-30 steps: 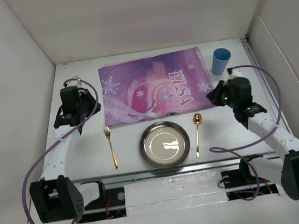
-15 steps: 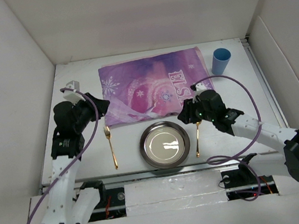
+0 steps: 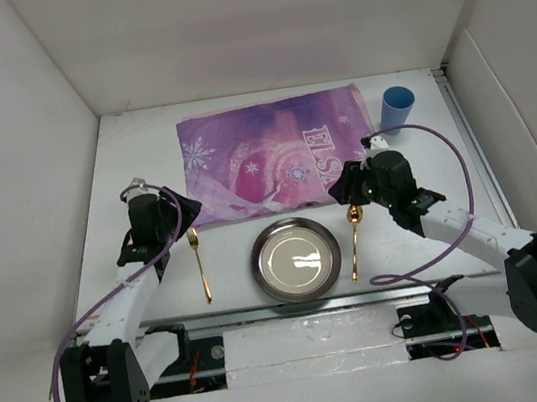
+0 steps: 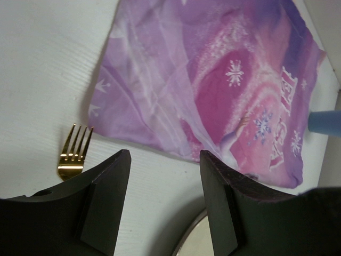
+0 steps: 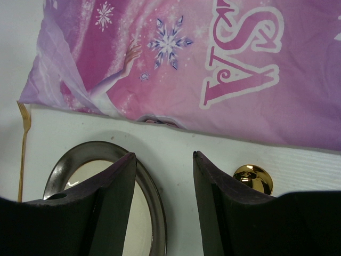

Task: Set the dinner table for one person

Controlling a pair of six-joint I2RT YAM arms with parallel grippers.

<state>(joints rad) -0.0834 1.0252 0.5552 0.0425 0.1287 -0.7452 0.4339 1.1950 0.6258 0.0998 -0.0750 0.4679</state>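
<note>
Dinner table: right gripper now farther back

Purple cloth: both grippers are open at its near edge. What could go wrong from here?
1. The right gripper hangs between the rim of the plate and the bowl of the spoon; lowering onto the purple cloth edge could knock either.
2. The left gripper is close to the fork tines and might nudge them.
3. Dragging the cloth may tip the blue cup standing by its far right corner.

Plate on dinner table, fork left, spoon right, cloth behind, cup right of cloth
</note>
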